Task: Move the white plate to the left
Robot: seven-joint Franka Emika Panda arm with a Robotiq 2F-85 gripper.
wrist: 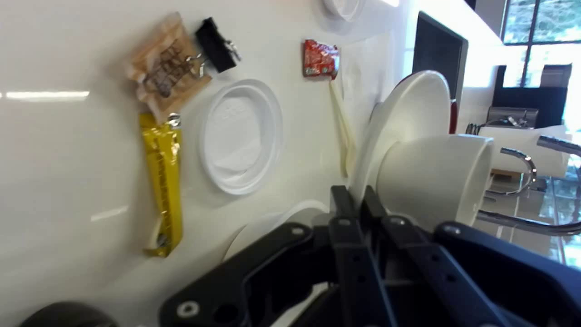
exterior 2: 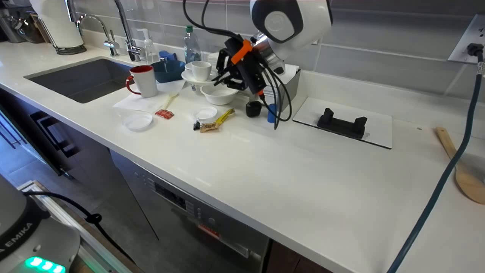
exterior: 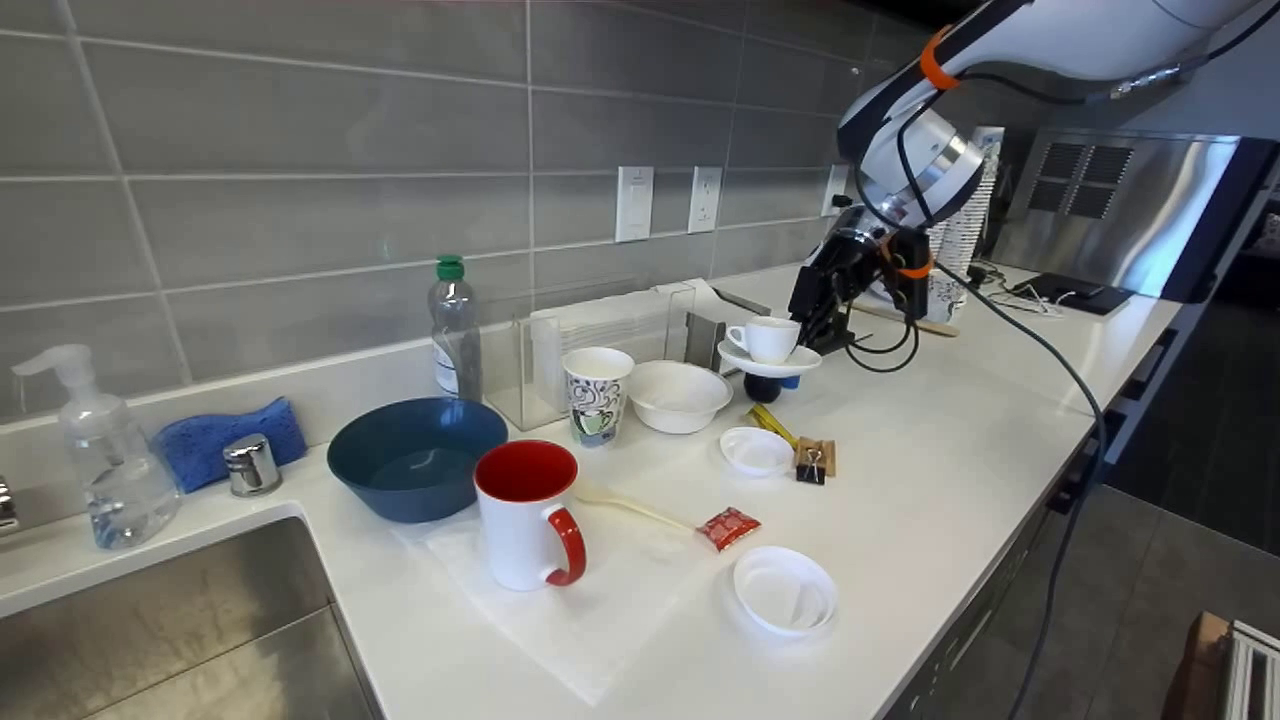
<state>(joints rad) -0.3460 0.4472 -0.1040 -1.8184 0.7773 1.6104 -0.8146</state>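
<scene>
The claw [wrist: 357,196] pinches the white saucer [wrist: 399,120] by its near rim, a finger against each face, and a white teacup [wrist: 429,177] stands on that saucer. I take the saucer for the plate meant. It hangs clear of the tabletop [exterior: 920,450].

In both exterior views it lies left of the claw, toward the sink [exterior: 190,600], so the coming move should run saucer-first, away from the wrist. Being round, it has no long axis to mind; with the cup sitting out past the rim grip, tipping looks the likeliest fault.

Next and lower sits the white bowl [exterior: 680,400], another dish the sentence might fit, though nothing grips it. The patterned paper cup [exterior: 598,400] just beside it seems tall enough to be knocked on the way left. Near the bowl, toward the front edge, lies a small plastic lid [wrist: 240,136].

Farther along, by the sink, stand the red-lined mug [exterior: 515,530] and the dark blue bowl [exterior: 418,465].
</scene>
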